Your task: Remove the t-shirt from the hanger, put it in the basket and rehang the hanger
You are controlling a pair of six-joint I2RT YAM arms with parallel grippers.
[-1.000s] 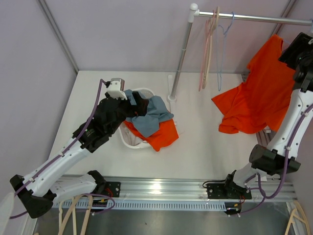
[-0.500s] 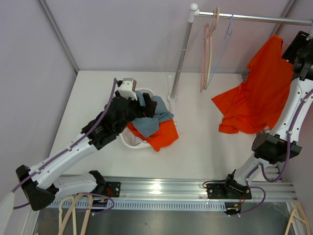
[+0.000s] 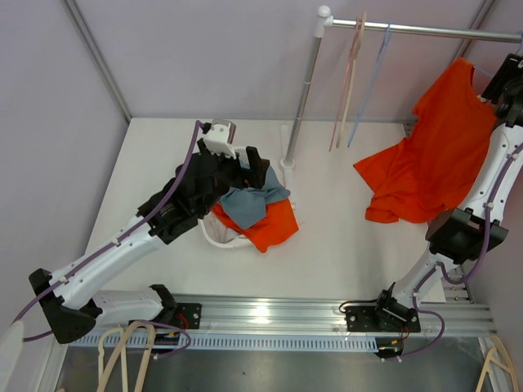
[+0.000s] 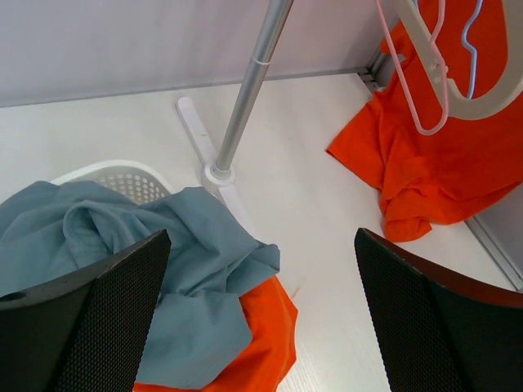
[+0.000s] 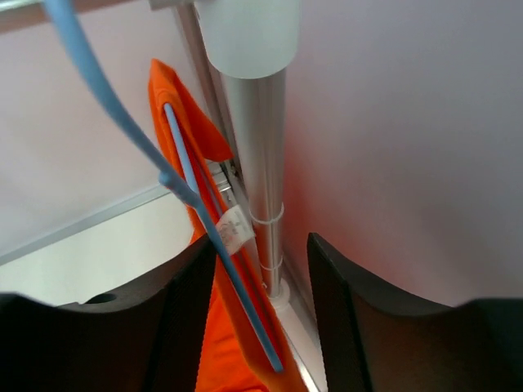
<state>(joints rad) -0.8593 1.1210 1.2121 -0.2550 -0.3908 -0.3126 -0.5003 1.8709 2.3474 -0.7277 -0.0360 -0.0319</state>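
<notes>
The orange t-shirt [image 3: 441, 155] hangs at the right end of the rail [image 3: 425, 30], its lower part bunched on the table. In the right wrist view it [image 5: 176, 102] is draped over a blue hanger [image 5: 214, 233], with a white label showing. My right gripper [image 5: 260, 245] is open at the shirt's collar; the hanger arm and shirt shoulder run between its jaws, nearer the left finger. From above it [image 3: 513, 86] sits at the frame's right edge. My left gripper [image 4: 261, 245] is wide open and empty above the basket's clothes; it also shows in the top view [image 3: 255, 163].
A white basket [image 3: 214, 234] holds grey-blue [image 4: 163, 269] and orange [image 4: 265, 343] clothes. The rack's upright post [image 3: 298, 98] stands behind it, with a second post [image 5: 257, 163] straight ahead of my right gripper. Empty pink [image 3: 350, 73] and blue [image 3: 369, 77] hangers hang on the rail.
My left arm has moved right and further back over the basket. My right gripper has shifted down and right by the shirt's collar. The empty hangers have swung on the rail.
</notes>
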